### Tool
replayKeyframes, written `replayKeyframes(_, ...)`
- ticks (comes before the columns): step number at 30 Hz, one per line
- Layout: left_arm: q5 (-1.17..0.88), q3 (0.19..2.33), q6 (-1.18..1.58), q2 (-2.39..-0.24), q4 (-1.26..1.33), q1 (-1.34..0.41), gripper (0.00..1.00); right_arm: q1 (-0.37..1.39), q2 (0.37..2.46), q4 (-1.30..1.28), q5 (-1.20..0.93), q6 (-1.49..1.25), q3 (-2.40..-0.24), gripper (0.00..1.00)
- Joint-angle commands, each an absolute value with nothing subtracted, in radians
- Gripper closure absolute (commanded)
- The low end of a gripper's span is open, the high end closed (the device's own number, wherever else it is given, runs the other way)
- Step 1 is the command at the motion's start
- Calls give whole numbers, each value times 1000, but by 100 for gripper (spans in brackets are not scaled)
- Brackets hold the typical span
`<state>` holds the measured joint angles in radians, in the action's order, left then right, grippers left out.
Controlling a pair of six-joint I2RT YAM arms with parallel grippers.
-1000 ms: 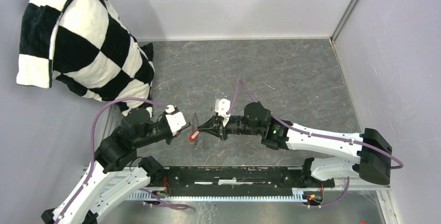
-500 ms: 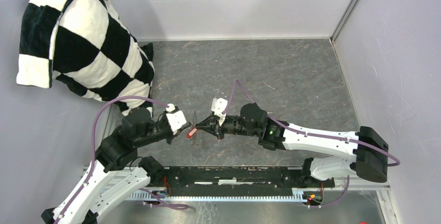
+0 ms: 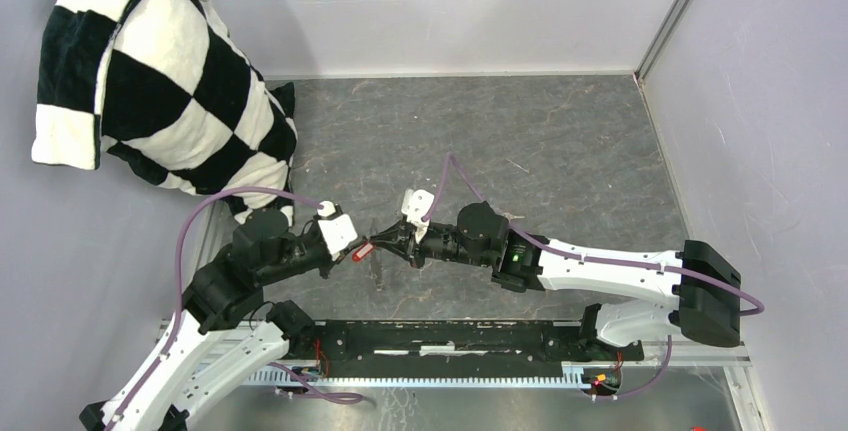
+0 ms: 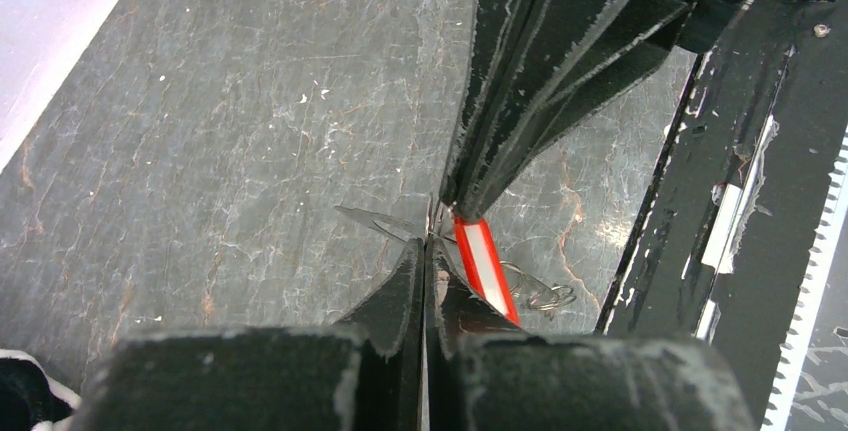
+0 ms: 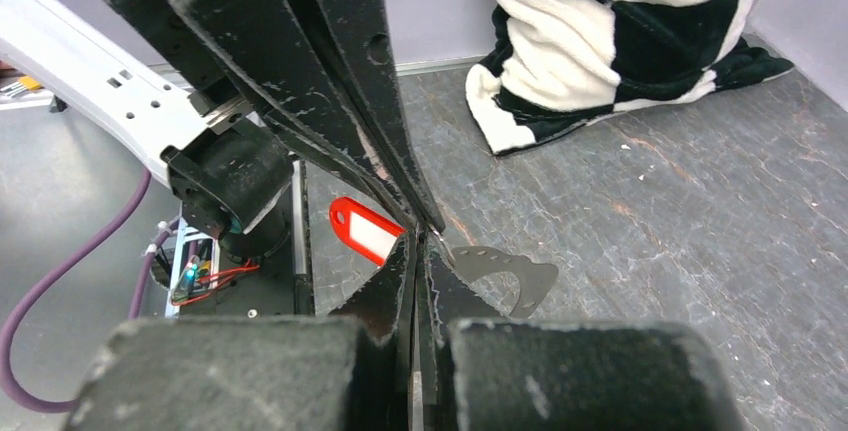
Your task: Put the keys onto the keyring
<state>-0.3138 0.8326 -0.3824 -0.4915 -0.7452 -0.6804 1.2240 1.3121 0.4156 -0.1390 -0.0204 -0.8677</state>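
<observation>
left fingers [image 4: 416, 276]: clenched, pinched thing too thin to tell | right fingers [image 5: 406, 266]: clenched on silver metal key with red plastic tag [image 4: 485, 266], raised off grey marbled worktop [image 4: 200, 151], touching left tips | likely why: tip-to-tip for threading | thin silvery wire keyring: not made out

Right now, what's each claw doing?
Left claw: closed; what it pinches cannot be told.
Right claw: closed on the red-tagged key.

Key tag [image 5: 365, 233] red with white insert, left pincer [image 4: 427, 243] and right pincer [image 5: 417, 238] black, cables [image 3: 230, 194] purple, arms [image 3: 600, 261] white, worktop [image 3: 560, 141] dark grey veined, blanket [image 3: 150, 81] black-and-white checked.
</observation>
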Motion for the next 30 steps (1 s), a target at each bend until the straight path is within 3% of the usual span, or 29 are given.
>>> replayKeyframes(1,-312,831,-388,-469,-685,-681,98,1231,1313,468,-69,-11,-905,99)
replayKeyframes(30,-396,802,-492,-372,-658,-681,98,1231,1259,544,50,-98,-804,100)
